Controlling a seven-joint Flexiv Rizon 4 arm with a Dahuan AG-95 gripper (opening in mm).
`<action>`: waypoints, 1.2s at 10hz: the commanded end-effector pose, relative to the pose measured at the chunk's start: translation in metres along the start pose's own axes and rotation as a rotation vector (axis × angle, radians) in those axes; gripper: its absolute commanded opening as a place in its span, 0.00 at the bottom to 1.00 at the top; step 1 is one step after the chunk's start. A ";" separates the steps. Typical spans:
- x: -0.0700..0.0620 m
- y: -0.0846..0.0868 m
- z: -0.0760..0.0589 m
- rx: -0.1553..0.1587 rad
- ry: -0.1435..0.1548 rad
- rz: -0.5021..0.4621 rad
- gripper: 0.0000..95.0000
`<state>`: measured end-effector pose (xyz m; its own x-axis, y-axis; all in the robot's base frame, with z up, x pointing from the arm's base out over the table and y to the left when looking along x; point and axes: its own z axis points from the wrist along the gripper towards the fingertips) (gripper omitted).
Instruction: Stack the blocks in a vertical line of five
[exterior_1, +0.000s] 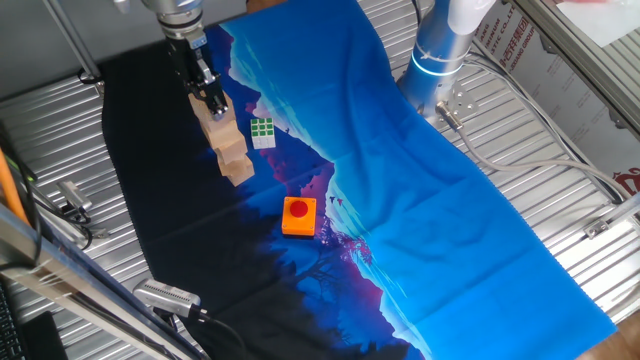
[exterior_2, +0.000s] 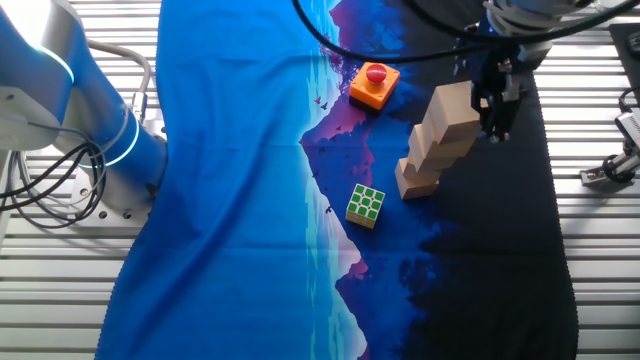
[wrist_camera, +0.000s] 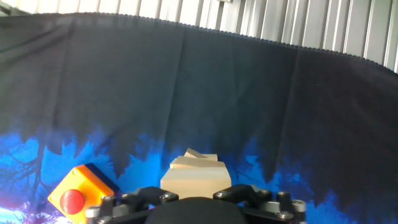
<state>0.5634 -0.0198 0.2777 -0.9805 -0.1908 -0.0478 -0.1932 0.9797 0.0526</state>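
Several blocks (exterior_2: 440, 140) stacked in one leaning column, at least three levels countable, exact number unclear. Each level offset a bit from the one below, stepping sideways like stairs; faces touching level to level. Bottom of column resting on the dark part of the cloth (exterior_1: 420, 200), near the edge where dark meets purple and blue print. No loose blocks seen apart from the column.

Gripper (exterior_2: 495, 105) up at the top level of the column, pointing down, dark fingers right against one side of the topmost block in the other fixed view. From one fixed view, fingers overlapping the top block's upper edge. Finger gap not readable in any view: cannot tell whether spread or closed, or whether gripping the top block or only beside it. In the hand view, only the gripper's black body along the bottom edge, with the top of the column just beyond it, tan and centred.

Orange button box (exterior_1: 299, 216) flat on the cloth, red round button facing up, apart from the column. Green-and-white puzzle cube (exterior_1: 263, 132) on the cloth just beside the column, not touching. Both clear of the gripper.

Arm base (exterior_1: 440, 50) white with a glowing blue ring, standing on the ribbed metal table (exterior_1: 560, 150) off the far side of the cloth, cables alongside.
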 end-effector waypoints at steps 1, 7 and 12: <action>0.000 0.001 0.000 -0.002 0.001 -0.024 1.00; 0.003 0.027 -0.021 0.031 0.073 -0.023 1.00; 0.014 0.037 -0.028 0.049 0.124 -0.012 0.00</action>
<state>0.5388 0.0110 0.3060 -0.9736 -0.2184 0.0667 -0.2192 0.9757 -0.0041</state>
